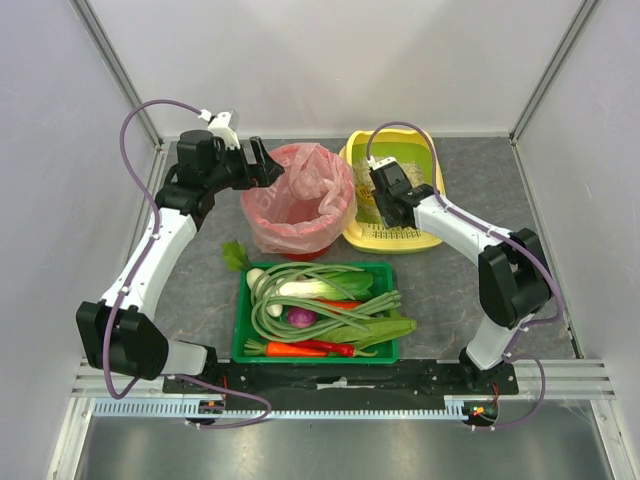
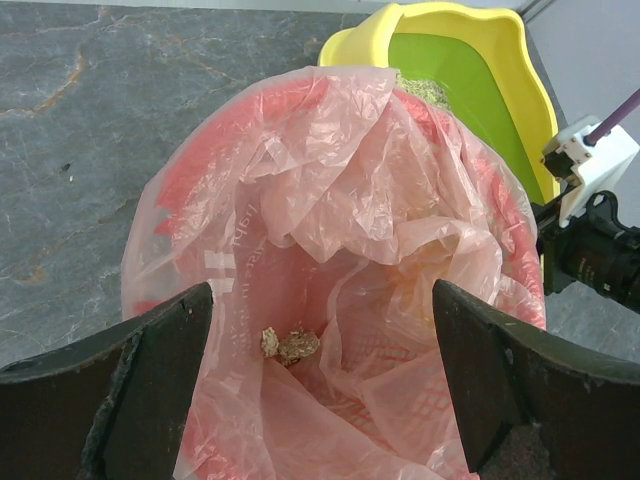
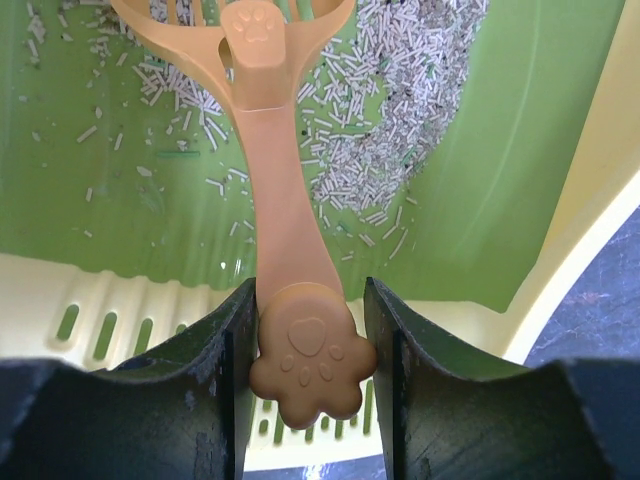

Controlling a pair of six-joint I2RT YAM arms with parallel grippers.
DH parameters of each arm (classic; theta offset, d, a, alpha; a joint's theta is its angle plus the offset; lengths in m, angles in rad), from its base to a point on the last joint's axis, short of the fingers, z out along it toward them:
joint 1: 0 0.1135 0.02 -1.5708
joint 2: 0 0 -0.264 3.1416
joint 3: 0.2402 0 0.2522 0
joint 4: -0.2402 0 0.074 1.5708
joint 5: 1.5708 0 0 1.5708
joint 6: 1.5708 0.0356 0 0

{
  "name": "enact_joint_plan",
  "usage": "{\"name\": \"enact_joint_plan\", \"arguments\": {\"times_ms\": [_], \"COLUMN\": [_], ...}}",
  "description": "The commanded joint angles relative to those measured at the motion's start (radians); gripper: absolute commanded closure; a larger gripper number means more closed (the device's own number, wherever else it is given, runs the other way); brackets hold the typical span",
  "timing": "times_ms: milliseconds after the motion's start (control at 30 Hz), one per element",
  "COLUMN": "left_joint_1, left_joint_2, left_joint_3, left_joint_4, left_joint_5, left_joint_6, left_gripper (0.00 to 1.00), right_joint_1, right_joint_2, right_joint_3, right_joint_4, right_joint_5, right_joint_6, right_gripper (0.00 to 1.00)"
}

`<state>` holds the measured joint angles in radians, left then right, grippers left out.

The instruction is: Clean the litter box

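The yellow litter box [image 1: 425,160] stands at the back right; its green lining [image 3: 500,200] holds scattered grey-beige litter [image 3: 400,110]. My right gripper [image 3: 305,340] is over the box [image 1: 388,208], shut on the paw-shaped handle end of an orange slotted scoop [image 3: 275,180] whose head lies in the litter. My left gripper [image 2: 322,380] is open and empty over the red bin with pink bag [image 2: 300,200], at its left rim [image 1: 268,166]. Two litter clumps [image 2: 290,345] lie at the bag's bottom.
The red bin [image 1: 298,198] stands just left of the litter box [image 2: 470,80], touching it. A green tray of vegetables [image 1: 318,310] sits in front of both. White walls close the back and sides.
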<state>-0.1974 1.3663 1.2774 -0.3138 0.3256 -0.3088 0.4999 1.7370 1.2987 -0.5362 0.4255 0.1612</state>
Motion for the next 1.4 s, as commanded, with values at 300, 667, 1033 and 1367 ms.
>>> {"name": "enact_joint_plan", "arguments": {"times_ms": [300, 667, 1033, 1367], "left_joint_1": [0.006, 0.007, 0.006, 0.006], "left_joint_2": [0.017, 0.056, 0.044, 0.004], "left_joint_3": [0.062, 0.069, 0.059, 0.010], "left_joint_4": [0.012, 0.041, 0.047, 0.055], "left_joint_5": [-0.002, 0.039, 0.047, 0.059], "left_joint_6": [-0.024, -0.039, -0.018, -0.019], "left_gripper": [0.04, 0.05, 0.05, 0.05], "right_joint_1": [-0.014, -0.012, -0.004, 0.002], "right_joint_2": [-0.097, -0.292, -0.346, -0.490], "right_joint_3": [-0.058, -0.150, -0.248, -0.253], "right_joint_4": [0.171, 0.122, 0.174, 0.176], "right_joint_5": [0.058, 0.058, 0.058, 0.110], "right_joint_6": [-0.005, 0.008, 0.017, 0.003], "right_gripper": [1.00, 1.00, 1.00, 1.00]}}
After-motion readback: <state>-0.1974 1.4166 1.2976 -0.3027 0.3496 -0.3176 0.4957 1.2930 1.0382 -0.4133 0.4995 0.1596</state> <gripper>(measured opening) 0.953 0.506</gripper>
